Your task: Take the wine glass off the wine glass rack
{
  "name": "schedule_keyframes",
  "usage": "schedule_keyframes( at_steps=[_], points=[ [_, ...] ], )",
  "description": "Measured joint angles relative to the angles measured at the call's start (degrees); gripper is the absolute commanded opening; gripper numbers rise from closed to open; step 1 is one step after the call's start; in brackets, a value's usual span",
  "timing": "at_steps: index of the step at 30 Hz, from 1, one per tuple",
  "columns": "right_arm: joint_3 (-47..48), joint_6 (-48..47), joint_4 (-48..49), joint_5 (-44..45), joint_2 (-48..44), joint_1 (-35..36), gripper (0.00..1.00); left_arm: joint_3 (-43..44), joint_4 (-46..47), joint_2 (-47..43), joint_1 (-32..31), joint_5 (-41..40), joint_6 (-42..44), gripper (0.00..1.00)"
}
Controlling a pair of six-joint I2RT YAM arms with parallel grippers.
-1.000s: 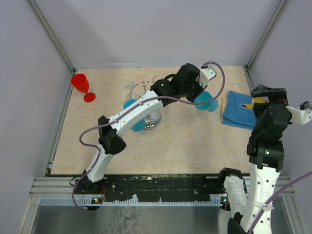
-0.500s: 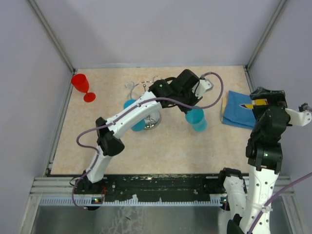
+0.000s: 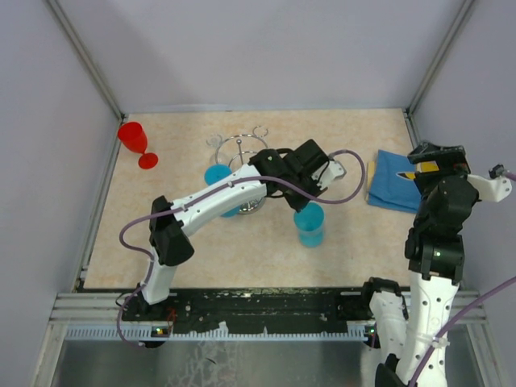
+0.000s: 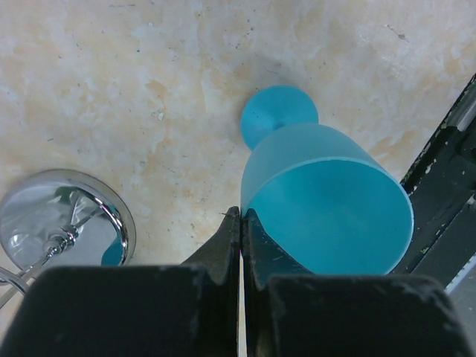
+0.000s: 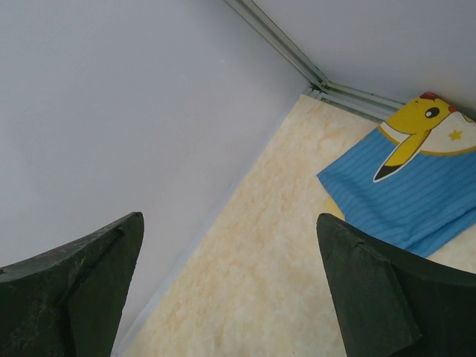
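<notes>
My left gripper (image 3: 301, 210) is shut on the rim of a blue wine glass (image 3: 310, 225), which it holds mouth up, to the front right of the wine glass rack (image 3: 242, 150) and clear of it. In the left wrist view the fingertips (image 4: 233, 223) pinch the glass wall, one inside and one outside the bowl (image 4: 327, 201). The glass's foot (image 4: 277, 113) is low over the table. The rack's shiny round base (image 4: 67, 219) lies at the lower left. My right gripper (image 5: 230, 219) is open and holds nothing, up by the right wall.
Another blue glass (image 3: 216, 174) hangs on the rack's left side. A red wine glass (image 3: 134, 139) stands at the back left corner. A blue cloth with a yellow cartoon figure (image 3: 397, 182) (image 5: 416, 186) lies at the right. The black front rail (image 4: 446, 186) is near the held glass.
My left arm has carried the blue glass from beside the blue cloth toward the front and left, to the front right of the rack. The right arm has barely shifted.
</notes>
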Motion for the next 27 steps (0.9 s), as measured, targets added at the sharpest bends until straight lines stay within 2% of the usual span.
schedule_keyframes(
  at_steps=[2, 4, 6, 13, 15, 19, 21, 27],
  points=[
    [-0.4, -0.3, 0.2, -0.2, 0.0, 0.0, 0.99, -0.9, 0.1, -0.2, 0.0, 0.2, 0.0, 0.13],
    [-0.6, -0.5, 0.3, -0.5, 0.0, 0.0, 0.99, -1.9, 0.1, -0.2, 0.1, 0.5, 0.0, 0.19],
    [-0.6, -0.9, 0.4, -0.7, 0.0, 0.0, 0.99, -2.7, 0.2, -0.2, 0.1, 0.8, 0.0, 0.31],
    [-0.6, -1.2, 0.7, -1.2, 0.0, 0.0, 0.99, -3.0, 0.2, -0.2, 0.0, 1.5, 0.1, 0.55],
    [-0.6, -1.3, 0.7, -1.3, 0.0, 0.0, 0.99, -3.0, 0.3, -0.3, -0.1, 1.4, 0.0, 0.66],
    [-0.6, -1.3, 0.7, -1.5, 0.0, 0.0, 0.99, -3.3, 0.9, -1.9, -0.2, 1.2, -0.2, 0.68],
    [-0.6, -1.4, 0.9, -1.5, 0.0, 0.0, 0.99, -3.4, 1.4, -3.4, -0.2, 0.8, -0.5, 0.75],
    [-0.7, -1.4, 1.5, -1.6, 0.1, 0.0, 0.99, -4.3, 5.7, -11.7, -0.2, -3.7, -2.2, 0.74]
  ],
)
